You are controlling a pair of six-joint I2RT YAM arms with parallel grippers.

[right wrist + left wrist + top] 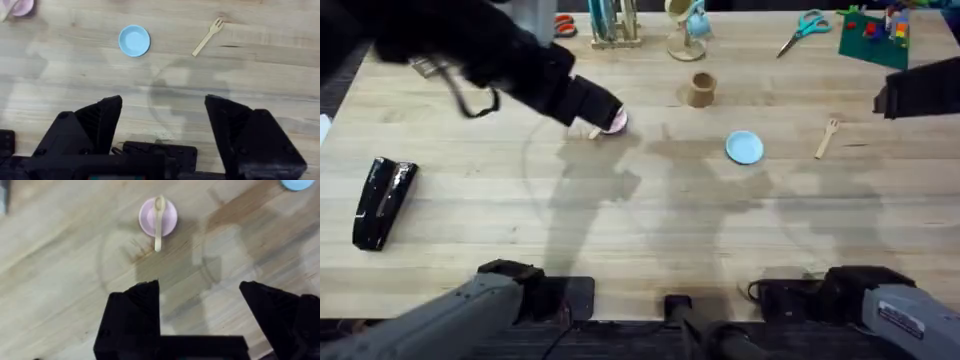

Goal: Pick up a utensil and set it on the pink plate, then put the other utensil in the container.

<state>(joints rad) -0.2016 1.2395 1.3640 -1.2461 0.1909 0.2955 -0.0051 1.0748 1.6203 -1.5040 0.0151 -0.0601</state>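
Looking down from overhead, the left arm reaches across to about 11 o'clock of the table's middle, its gripper (pixel 605 118) hanging over the pink plate (pixel 616 123), which it partly hides. The tan container (pixel 701 89) stands at roughly 2 o'clock from that plate, the light blue plate (pixel 744 147) lies at 3 o'clock of it, and the wooden fork (pixel 827 138) rests well apart at 3 o'clock of the blue plate. A black stapler-like object (pixel 382 201) sits near the left edge.

From the left wrist camera, the wooden spoon (pixel 159 222) already lies with its bowl on the pink plate (pixel 170 222) and its handle poking over the rim onto the table (pixel 60 280). The left fingers (pixel 135 315) are spread and grasp nothing.

From the right wrist camera, the right gripper (pixel 162 125) is released wide, empty, hovering above bare wood with the fork (pixel 207 38) and blue plate (pixel 134 40) ahead.

Judging by this, the fork is next. The right arm would do well to align its jaws across the flat handle, descend squarely, pinch mid-handle, then lower it prongs-up into the container.
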